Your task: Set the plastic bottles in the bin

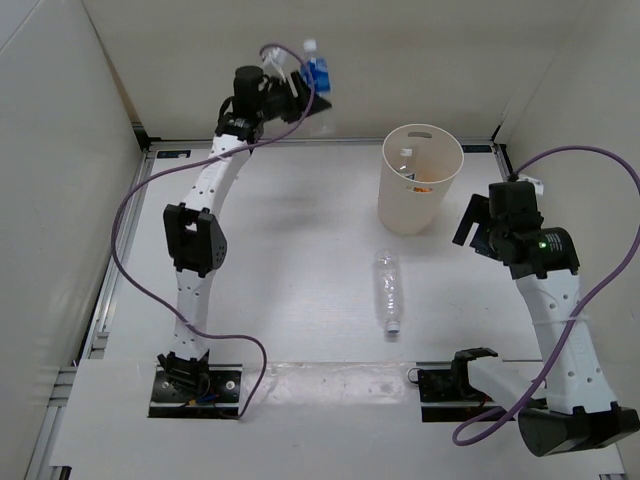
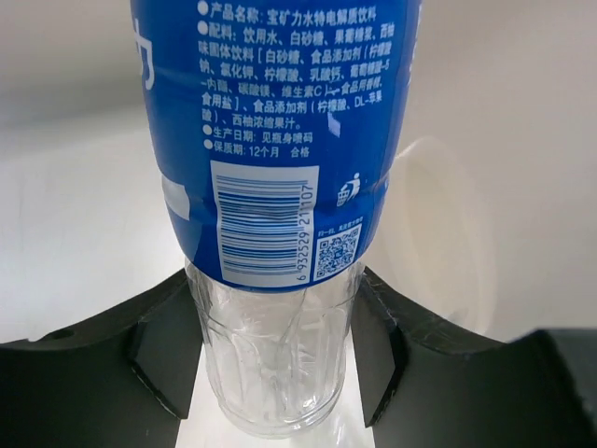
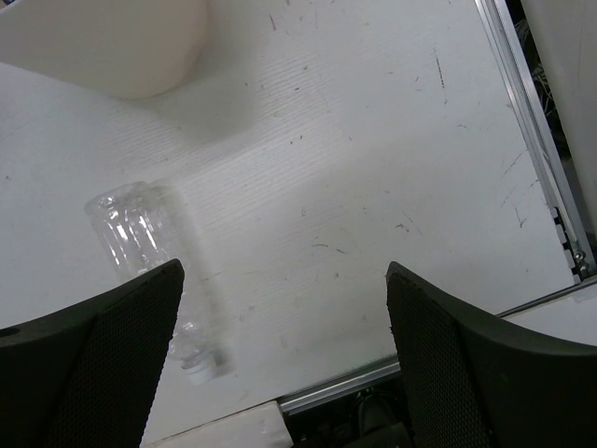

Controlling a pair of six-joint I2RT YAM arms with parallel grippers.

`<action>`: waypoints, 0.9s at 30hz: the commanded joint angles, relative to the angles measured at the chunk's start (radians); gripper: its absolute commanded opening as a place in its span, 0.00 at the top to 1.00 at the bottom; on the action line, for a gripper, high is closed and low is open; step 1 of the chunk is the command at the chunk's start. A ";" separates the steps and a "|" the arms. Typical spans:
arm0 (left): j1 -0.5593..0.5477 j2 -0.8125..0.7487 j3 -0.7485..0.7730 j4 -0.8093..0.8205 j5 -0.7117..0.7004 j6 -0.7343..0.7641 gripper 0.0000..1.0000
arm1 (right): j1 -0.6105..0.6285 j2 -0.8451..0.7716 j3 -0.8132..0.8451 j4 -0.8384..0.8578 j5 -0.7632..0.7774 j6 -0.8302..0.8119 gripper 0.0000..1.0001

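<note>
My left gripper (image 1: 303, 88) is raised at the back left and shut on a clear bottle with a blue label (image 1: 317, 74), its white cap up. In the left wrist view the fingers (image 2: 168, 355) clamp the bottle's clear base (image 2: 275, 364) below the label (image 2: 270, 140). The white bin (image 1: 390, 205) stands right of centre; inside it I see a white-capped clear bottle (image 1: 407, 160) and something orange (image 1: 422, 187). A label-less clear bottle (image 1: 388, 290) lies on the table in front of the bin and also shows in the right wrist view (image 3: 140, 233). My right gripper (image 3: 284, 280) is open and empty, right of the bin.
White walls close in the table at the left, back and right. An aluminium rail (image 3: 541, 149) runs along the table's right edge, and another (image 1: 330, 143) along the back. Purple cables (image 1: 140, 200) loop beside both arms.
</note>
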 commanded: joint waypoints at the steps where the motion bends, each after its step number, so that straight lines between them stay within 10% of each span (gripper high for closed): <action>1: -0.045 -0.035 0.155 0.414 0.090 -0.166 0.56 | -0.010 0.002 0.012 0.029 -0.001 0.010 0.10; 27: -0.342 0.114 0.250 0.420 0.101 -0.105 0.40 | -0.035 -0.024 0.030 -0.011 0.021 0.001 0.10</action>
